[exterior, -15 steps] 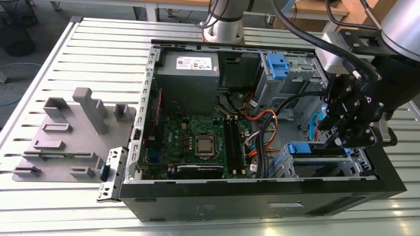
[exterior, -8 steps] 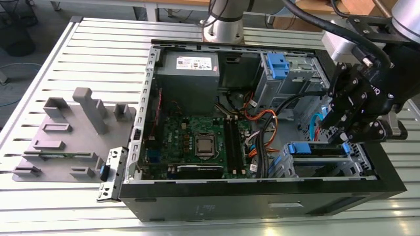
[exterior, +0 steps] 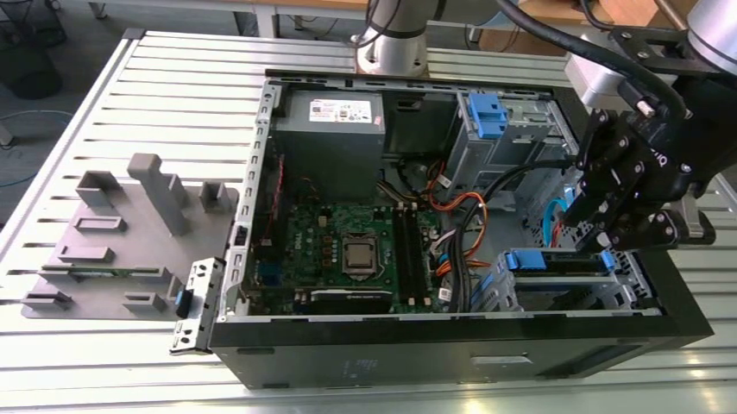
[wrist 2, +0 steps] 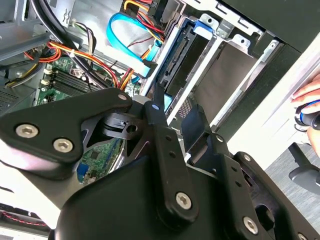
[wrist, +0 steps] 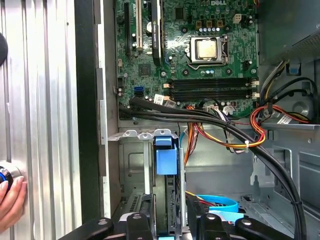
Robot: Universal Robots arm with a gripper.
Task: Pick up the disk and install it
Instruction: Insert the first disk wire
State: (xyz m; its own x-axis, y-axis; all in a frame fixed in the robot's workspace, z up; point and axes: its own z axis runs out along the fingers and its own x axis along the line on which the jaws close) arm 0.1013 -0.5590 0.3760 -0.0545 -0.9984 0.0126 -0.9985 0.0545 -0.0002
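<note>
the black two-fingered claw (exterior: 620, 241) hangs tilted downward from the wrist of the silver robot arm (exterior: 605, 78), at the exterior view's right, fingers (wrist 2: 160, 116) spread apart.

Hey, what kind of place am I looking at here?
Probably a robotics lab or test bench: an open computer case lies on a slotted metal table, grey fixtures sit beside it, and a robot arm hangs over it.

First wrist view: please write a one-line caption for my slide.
Gripper at the disk, which sits in the drive bay beside the motherboard.
</note>
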